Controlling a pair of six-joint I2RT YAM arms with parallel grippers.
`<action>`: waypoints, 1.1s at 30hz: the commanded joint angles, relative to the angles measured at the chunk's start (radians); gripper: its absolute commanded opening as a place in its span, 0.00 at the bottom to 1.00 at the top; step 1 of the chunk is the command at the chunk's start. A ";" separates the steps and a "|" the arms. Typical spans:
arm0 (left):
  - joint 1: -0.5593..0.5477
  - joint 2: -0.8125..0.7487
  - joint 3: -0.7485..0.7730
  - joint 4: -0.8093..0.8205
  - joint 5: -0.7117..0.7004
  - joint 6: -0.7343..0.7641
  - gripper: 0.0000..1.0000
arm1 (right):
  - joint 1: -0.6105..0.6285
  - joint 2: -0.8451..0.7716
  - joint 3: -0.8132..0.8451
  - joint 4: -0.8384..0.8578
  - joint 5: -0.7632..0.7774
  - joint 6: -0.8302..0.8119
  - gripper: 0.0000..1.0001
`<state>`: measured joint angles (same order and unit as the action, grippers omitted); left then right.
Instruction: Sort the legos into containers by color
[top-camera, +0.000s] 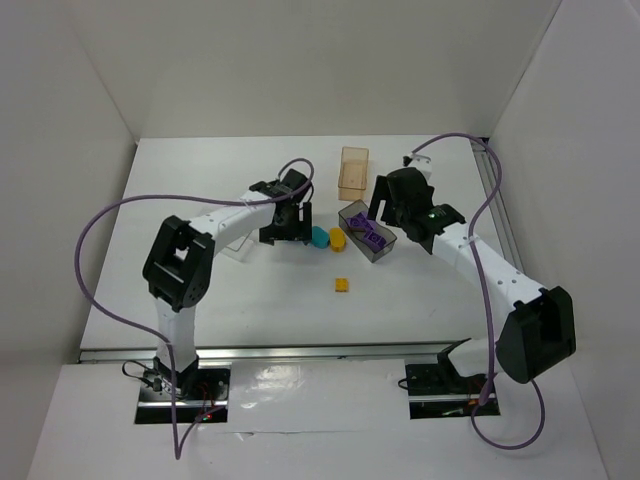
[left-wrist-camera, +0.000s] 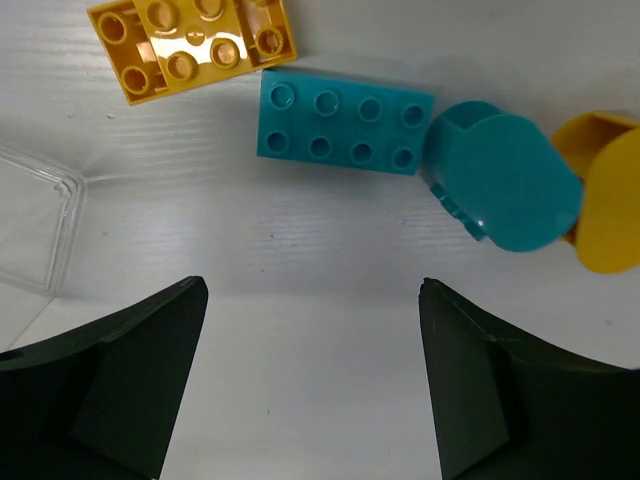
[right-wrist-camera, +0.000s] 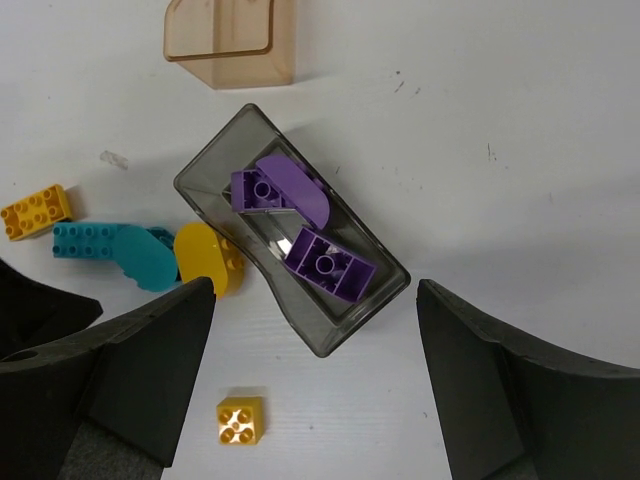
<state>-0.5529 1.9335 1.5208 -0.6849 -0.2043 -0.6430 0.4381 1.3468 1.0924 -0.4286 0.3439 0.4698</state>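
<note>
My left gripper (top-camera: 291, 228) is open and empty, low over the table; in its wrist view (left-wrist-camera: 312, 292) a yellow studded brick (left-wrist-camera: 190, 45), a teal studded brick (left-wrist-camera: 345, 122), a teal oval (left-wrist-camera: 505, 180) and a yellow oval (left-wrist-camera: 605, 195) lie just ahead of it. The clear bin (left-wrist-camera: 35, 230) is at its left. My right gripper (top-camera: 385, 205) is open and empty above the dark grey bin (right-wrist-camera: 218, 152), which holds two purple bricks (right-wrist-camera: 280, 188) (right-wrist-camera: 328, 265). A small yellow square brick (right-wrist-camera: 240, 420) lies loose below the bin. The orange bin (right-wrist-camera: 232, 35) is empty.
In the top view the teal oval (top-camera: 320, 237) and the yellow oval (top-camera: 338, 240) lie between the grippers, left of the dark bin (top-camera: 380, 252). The orange bin (top-camera: 353, 172) stands behind, the clear bin (top-camera: 235, 248) under the left arm. White walls enclose the table.
</note>
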 joint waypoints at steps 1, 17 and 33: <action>-0.005 0.038 0.030 -0.021 -0.027 -0.029 0.94 | -0.009 -0.040 -0.005 -0.004 0.003 -0.013 0.89; -0.005 0.255 0.229 -0.034 -0.093 0.025 0.94 | -0.018 -0.031 -0.014 -0.004 -0.006 -0.013 0.91; 0.004 0.191 0.247 -0.025 -0.093 0.074 0.56 | -0.027 -0.012 -0.023 0.005 -0.016 -0.013 0.91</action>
<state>-0.5529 2.2066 1.7622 -0.7044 -0.2897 -0.5812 0.4179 1.3460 1.0721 -0.4286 0.3252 0.4698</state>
